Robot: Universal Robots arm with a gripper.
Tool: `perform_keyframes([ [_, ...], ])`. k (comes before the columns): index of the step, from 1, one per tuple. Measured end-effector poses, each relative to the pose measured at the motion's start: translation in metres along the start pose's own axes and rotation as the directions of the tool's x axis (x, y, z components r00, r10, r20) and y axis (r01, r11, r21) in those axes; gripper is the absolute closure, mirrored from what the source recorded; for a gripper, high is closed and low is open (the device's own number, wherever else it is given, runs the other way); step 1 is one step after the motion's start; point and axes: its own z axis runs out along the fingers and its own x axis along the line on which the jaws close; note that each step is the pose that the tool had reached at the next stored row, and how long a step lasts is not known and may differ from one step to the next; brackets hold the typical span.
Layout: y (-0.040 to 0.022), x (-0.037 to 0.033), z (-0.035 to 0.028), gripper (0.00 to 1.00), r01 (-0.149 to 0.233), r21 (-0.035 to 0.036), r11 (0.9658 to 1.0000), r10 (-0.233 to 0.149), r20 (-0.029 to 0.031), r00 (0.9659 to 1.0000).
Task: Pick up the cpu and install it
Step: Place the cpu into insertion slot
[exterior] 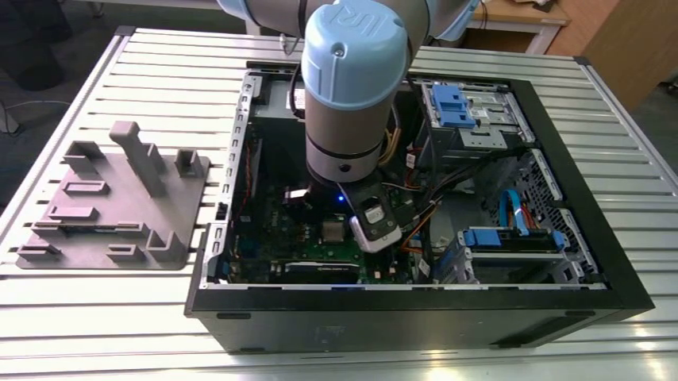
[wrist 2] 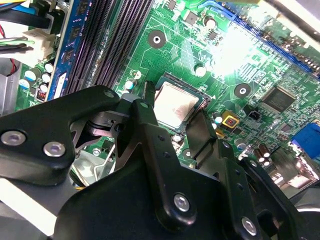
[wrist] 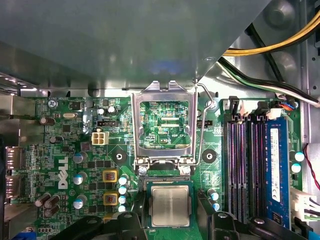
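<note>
Arm [exterior: 344, 95] reaches down into the open computer case [exterior: 424, 317], which lies on its side on the slatted metal table [exterior: 159, 71]. Gripper [wrist 2: 175, 114] sits low over the green motherboard [wrist: 70, 150], directly at the processor socket [wrist: 170, 181]. The cpu [wrist: 170, 205] lies inside the socket's black rim, pale silver-grey top facing up, flat and square to the rim, no tilt seen in either wrist view. In the exterior view it shows as a small pale square on the board, just beside the arm's wrist. Grip state: the gripper is part open and stands free of the cpu; the cpu's edges at the tool can be seen. Hinged metal frame [wrist: 164, 125] is swung open off the socket, with the board visible through its window. Its wire lever [wrist: 202, 125] runs alongside the frame. Memory slots [wrist: 240, 165] lie near the socket, and a blue module [wrist: 275, 170] sits just beside them. Yellow, black and white cables [wrist: 270, 47] cross the bare metal of the case beyond the slots. Grey moulded tray [exterior: 117, 206] with upright posts rests on the table at the exterior view's left, apart from the case. Blue drive latches [exterior: 450, 103] are inside the case toward the exterior view's right
</note>
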Motion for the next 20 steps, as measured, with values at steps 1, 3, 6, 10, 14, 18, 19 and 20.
perform_keyframes([
  [1,0.0,0.0,0.0,0.48,0.0,0.0,1.0,0.0,0.0,1.0],
  [3,0.0,0.0,0.0,0.48,0.0,0.0,1.0,0.0,0.0,1.0],
  [6,0.0,0.0,0.0,0.56,0.0,0.0001,1.0,0.0,0.0,1.0],
  [10,0.0,0.0,0.0,0.56,-0.001,0.0,1.0,0.001,0.0,1.0],
  [14,0.0,0.0,0.0,0.56,-0.001,0.0,1.0,0.001,0.0,1.0],
  [18,0.0,0.0,-0.0001,0.62,-0.001,0.0003,1.0,0.001,-0.0001,1.0],
  [19,0.0,0.0,-0.0001,0.62,-0.001,0.0002,1.0,0.001,-0.0001,1.0],
  [20,0.0,0.0,-0.0001,0.62,-0.001,0.0002,1.0,0.001,0.0,1.0],
])
